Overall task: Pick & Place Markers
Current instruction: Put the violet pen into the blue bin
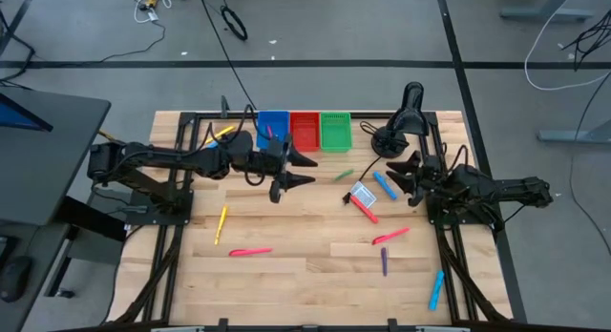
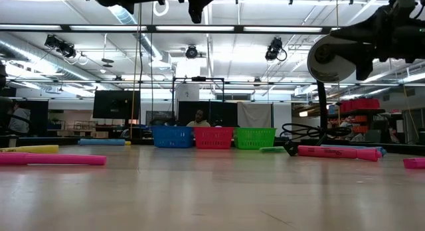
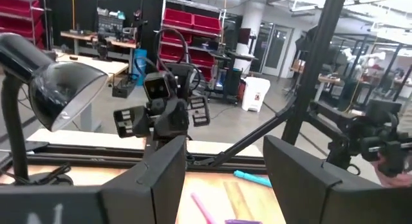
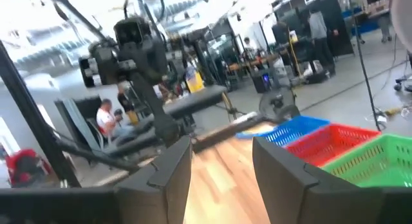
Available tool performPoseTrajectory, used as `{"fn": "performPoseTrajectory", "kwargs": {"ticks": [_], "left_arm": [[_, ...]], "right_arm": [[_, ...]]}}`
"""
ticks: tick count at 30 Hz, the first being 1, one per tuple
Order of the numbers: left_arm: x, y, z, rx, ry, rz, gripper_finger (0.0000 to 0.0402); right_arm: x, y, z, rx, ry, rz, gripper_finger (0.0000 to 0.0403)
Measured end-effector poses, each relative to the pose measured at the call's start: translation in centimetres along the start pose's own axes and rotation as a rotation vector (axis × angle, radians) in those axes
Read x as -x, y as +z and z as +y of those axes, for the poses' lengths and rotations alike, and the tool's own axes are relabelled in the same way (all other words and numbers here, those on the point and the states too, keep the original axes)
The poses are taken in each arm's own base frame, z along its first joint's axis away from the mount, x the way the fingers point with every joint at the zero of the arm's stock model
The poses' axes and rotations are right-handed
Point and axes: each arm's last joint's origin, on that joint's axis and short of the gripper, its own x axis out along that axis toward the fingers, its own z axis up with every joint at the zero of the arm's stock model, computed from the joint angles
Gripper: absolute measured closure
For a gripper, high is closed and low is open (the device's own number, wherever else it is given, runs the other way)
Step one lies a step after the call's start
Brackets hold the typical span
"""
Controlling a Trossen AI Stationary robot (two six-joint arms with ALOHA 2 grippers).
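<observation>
Several markers lie flat on the wooden table [image 1: 305, 275]: a yellow one [image 1: 221, 223], pink ones [image 1: 250, 251] [image 1: 390, 236], a red one [image 1: 364, 210], blue ones [image 1: 384, 186] [image 1: 436, 289], a green one [image 1: 344, 175] and a purple one [image 1: 384, 262]. My left gripper [image 1: 313, 172] hangs open above the table's middle, in front of the bins, fingers level and empty [image 3: 225, 166]. My right gripper [image 1: 393, 176] stands open and empty at the right, facing it [image 4: 222, 166].
Blue [image 1: 273, 130], red [image 1: 305, 130] and green [image 1: 335, 130] bins stand in a row at the far edge. A black lamp [image 1: 401, 117] stands at the far right. A small white-and-blue card [image 1: 362, 193] lies between the grippers. Another yellow marker [image 1: 221, 134] lies far left.
</observation>
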Motion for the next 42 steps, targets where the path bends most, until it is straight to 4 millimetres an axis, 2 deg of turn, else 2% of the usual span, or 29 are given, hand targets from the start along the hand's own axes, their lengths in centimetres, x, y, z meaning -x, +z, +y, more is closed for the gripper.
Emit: {"fn": "performPoseTrajectory", "kwargs": {"ticks": [4,7,10,14,25,33,42], "left_arm": [[0.0,0.0,0.0,0.000,0.001,0.000,0.0190],[0.0,0.0,0.1,-0.001,0.015,-0.003,0.0190],[0.0,0.0,0.1,-0.001,0.019,-0.004,0.0190],[0.0,0.0,0.1,-0.002,0.019,-0.004,0.0191],[0.0,0.0,0.1,-0.003,0.020,-0.004,0.0191],[0.0,0.0,0.1,-0.003,0.019,-0.004,0.0191],[0.0,0.0,0.1,0.000,0.019,-0.004,0.0191]], "right_arm": [[0.1,1.0,0.3,-0.038,0.040,-0.096,0.0237],[0.2,1.8,0.7,0.011,0.108,-0.172,0.0237],[0.3,2.8,1.0,0.032,0.114,-0.173,0.0237],[0.4,5.1,1.8,0.049,0.110,-0.163,0.0237],[-0.2,12.0,4.3,0.176,0.111,-0.030,0.0237],[-1.6,15.5,6.0,0.299,0.133,0.025,0.0235],[-2.3,18.2,7.4,0.334,0.185,0.262,0.0181]]}}
